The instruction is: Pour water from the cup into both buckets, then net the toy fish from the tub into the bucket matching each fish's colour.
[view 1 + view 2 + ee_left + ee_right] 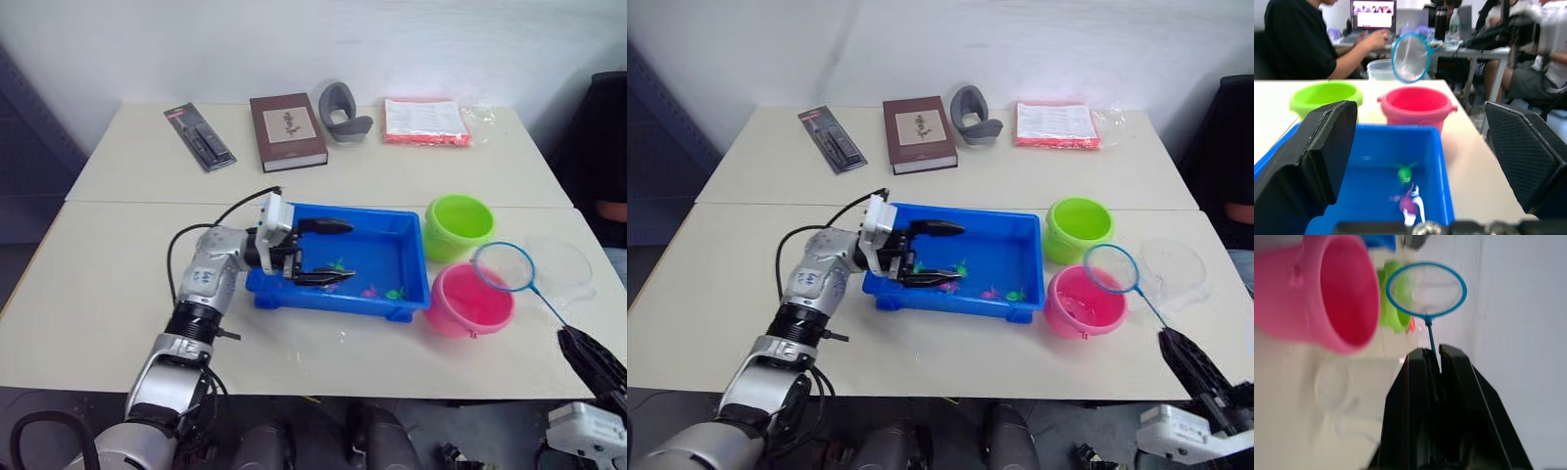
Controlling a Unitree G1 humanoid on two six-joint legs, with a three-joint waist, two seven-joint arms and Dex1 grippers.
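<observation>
The right gripper (1195,377) is at the near right edge of the table, its two black fingers pressed together on the thin handle of the net (1110,268). The handle runs from the gripper up and to the left, and the blue-rimmed hoop hangs over the far right rim of the pink bucket (1082,303), between it and the clear cup (1172,266). The green bucket (1080,228) stands just behind the pink one.

The toy fish (989,292) lie in the blue tub (1024,257), to the left of the hoop, past the pink bucket; I see pink and green ones near the tub's near wall. So, I think, the net must travel left along its own handle direction and then dip down into the tub.

The left gripper (315,253) is over the left part of the tub, its jaws wide apart and holding nothing. It is nearer to the fish, but the net is with the right arm.
</observation>
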